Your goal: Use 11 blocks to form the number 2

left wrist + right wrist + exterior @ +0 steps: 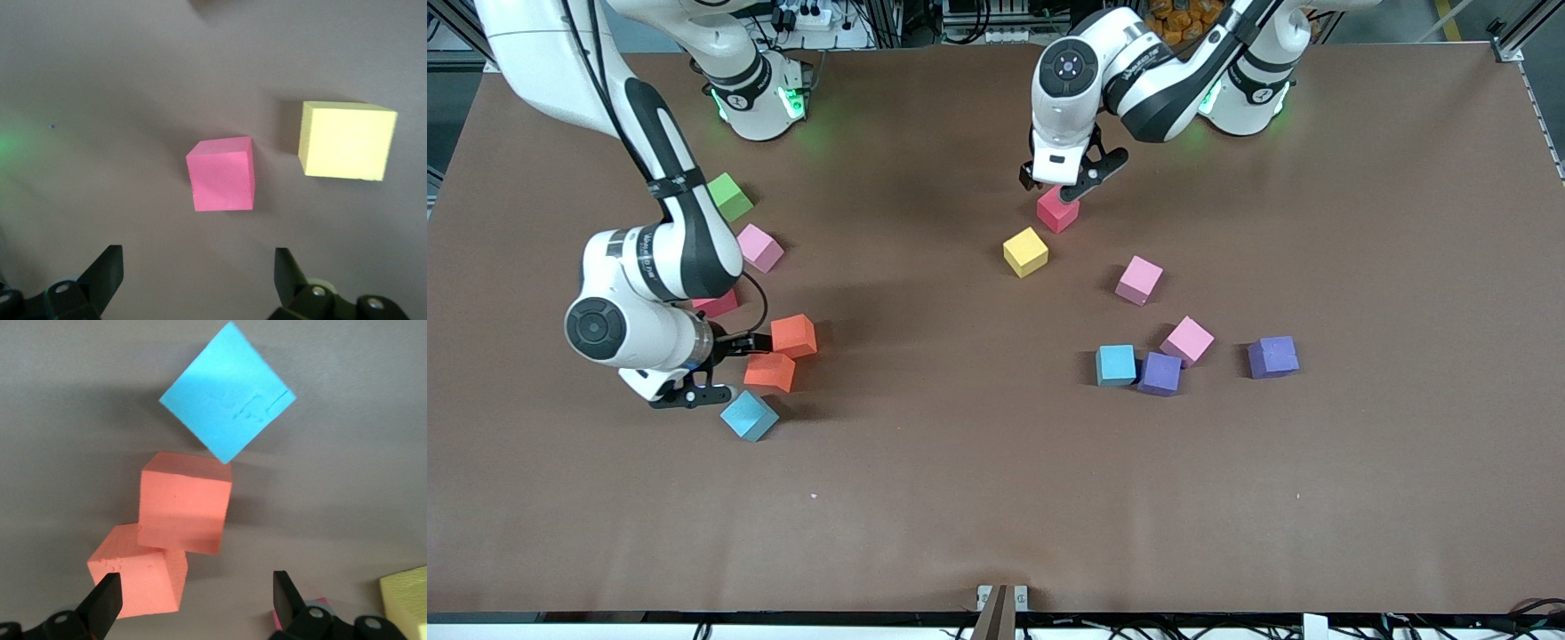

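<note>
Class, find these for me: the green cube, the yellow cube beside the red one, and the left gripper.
green cube (729, 196), front view, top face.
yellow cube (1025, 252), front view, top face.
left gripper (1073, 184), front view, between its open fingertips.

Both arms are glossy white with black joint bands and round black end caps. Green lights glow at their bases. The left gripper (1073, 180) and right gripper (707, 366) have black fingers; a thin black cable runs along the right arm.

Setting: robotics lab. Evidence: two arm bases bolted to brown-covered table (978, 498); power strip (805, 15) at 12 o'clock; aluminium framing (1507, 36) at 1 o'clock.
</note>
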Motion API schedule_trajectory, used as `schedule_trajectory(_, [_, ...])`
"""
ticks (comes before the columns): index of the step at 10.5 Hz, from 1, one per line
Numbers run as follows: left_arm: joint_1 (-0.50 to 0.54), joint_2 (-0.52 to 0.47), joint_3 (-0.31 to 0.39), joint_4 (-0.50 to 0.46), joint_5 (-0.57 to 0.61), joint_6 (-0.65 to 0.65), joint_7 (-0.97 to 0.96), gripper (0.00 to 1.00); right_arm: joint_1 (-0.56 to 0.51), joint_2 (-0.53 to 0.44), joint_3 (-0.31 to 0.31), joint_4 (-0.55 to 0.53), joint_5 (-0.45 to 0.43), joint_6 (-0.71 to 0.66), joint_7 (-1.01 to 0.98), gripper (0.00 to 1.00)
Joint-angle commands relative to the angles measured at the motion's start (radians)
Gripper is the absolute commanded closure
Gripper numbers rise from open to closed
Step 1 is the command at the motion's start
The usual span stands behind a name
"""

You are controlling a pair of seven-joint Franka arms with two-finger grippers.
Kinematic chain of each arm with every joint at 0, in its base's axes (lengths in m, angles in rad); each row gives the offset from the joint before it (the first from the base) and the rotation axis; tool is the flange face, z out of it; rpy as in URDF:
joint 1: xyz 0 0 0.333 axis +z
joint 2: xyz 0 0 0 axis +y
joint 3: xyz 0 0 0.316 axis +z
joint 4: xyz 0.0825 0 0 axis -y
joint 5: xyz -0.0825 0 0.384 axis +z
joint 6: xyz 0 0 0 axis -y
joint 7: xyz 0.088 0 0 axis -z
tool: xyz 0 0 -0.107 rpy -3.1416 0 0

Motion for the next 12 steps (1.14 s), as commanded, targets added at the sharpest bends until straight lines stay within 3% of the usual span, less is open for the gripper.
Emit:
schedule_trajectory(1, [0.012,0.006,-0.007,-0.069,-0.031,0.116,-0.017,0.0,0.041,-0.018,-0.005,-0.098,0.027,0.128,0.012,0.0])
schedule_trajectory(6, [0.007,0.085,-0.003,-0.069,0.001,0.134,-0.019,0.0,0.098,-0.055,-0.005,-0.195,0.031,0.203,0.011,0.0])
schedule_trajectory(9, [0.01,0.119,0.0,-0.068,0.023,0.151,-0.02,0.0,0.098,-0.057,-0.005,-0.296,0.031,0.357,-0.004,0.0])
schedule_trajectory(12, [0.011,0.148,0.028,-0.069,0.023,0.198,-0.02,0.0,0.098,-0.057,-0.005,-0.31,0.03,0.363,-0.003,0.0])
